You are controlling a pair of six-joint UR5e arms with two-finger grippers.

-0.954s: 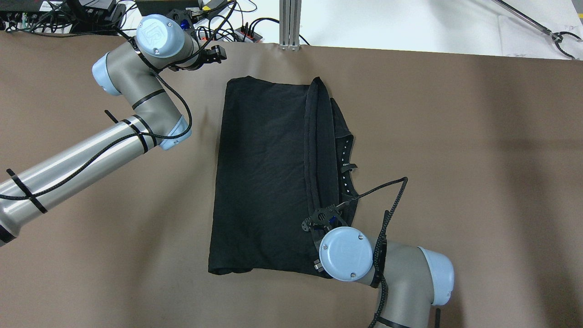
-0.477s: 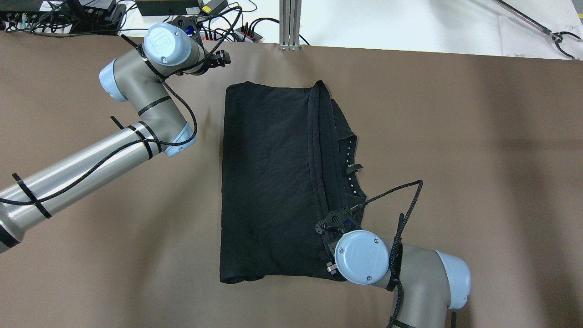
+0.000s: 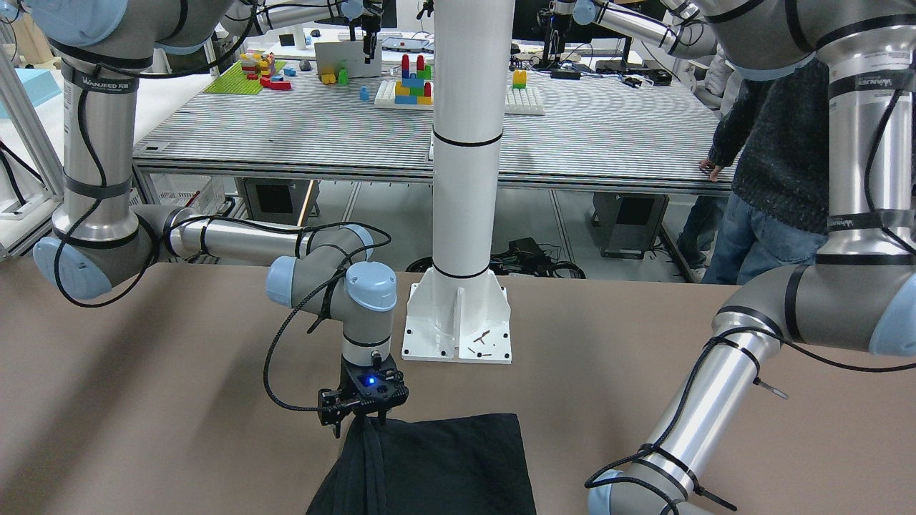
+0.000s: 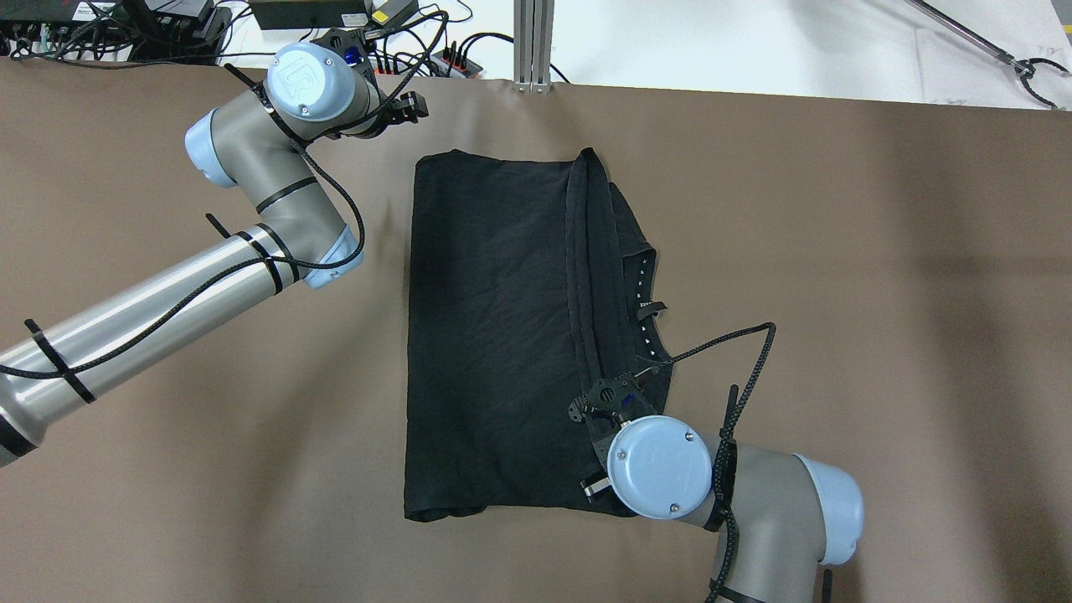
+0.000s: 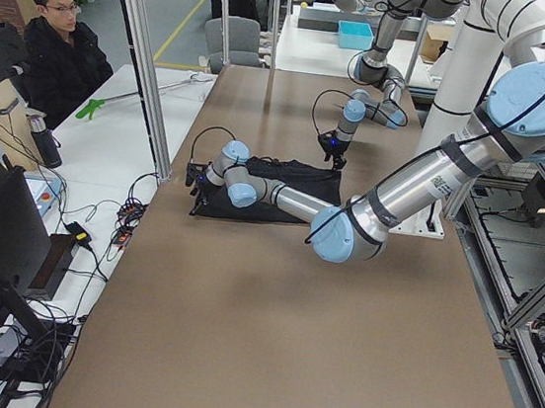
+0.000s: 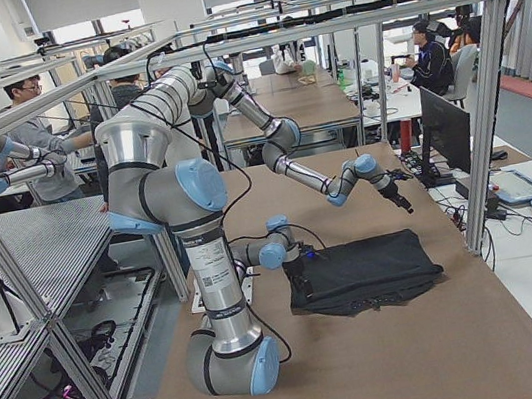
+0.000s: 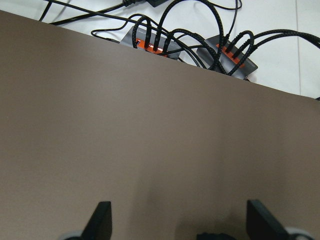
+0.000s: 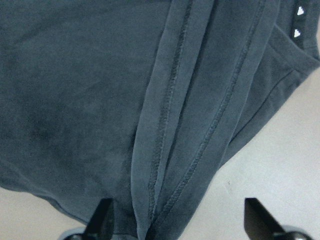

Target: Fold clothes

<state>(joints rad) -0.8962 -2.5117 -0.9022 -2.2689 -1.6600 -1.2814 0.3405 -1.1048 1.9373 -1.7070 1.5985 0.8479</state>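
Front view: the right gripper (image 3: 361,420) stands at the robot-side edge of the black cloth (image 3: 451,465), where the hems bunch into a ridge.

Overhead: the cloth lies mid-table with one flap folded over. The left gripper (image 4: 412,106) hovers just off its far corner.

Wrist views: both grippers gape wide and hold nothing, the right one straddling the ridge.

The fold looks half done, and the next move calls for pinching that ridge.

The table (image 4: 837,251) is plain brown. A person (image 3: 773,143) stands in the busy lab behind.

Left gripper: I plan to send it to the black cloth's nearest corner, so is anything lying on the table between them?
Nothing visible does. The left gripper hovers open over bare table, and only that surface separates it from the black cloth. The power strips lie beyond the table's edge.
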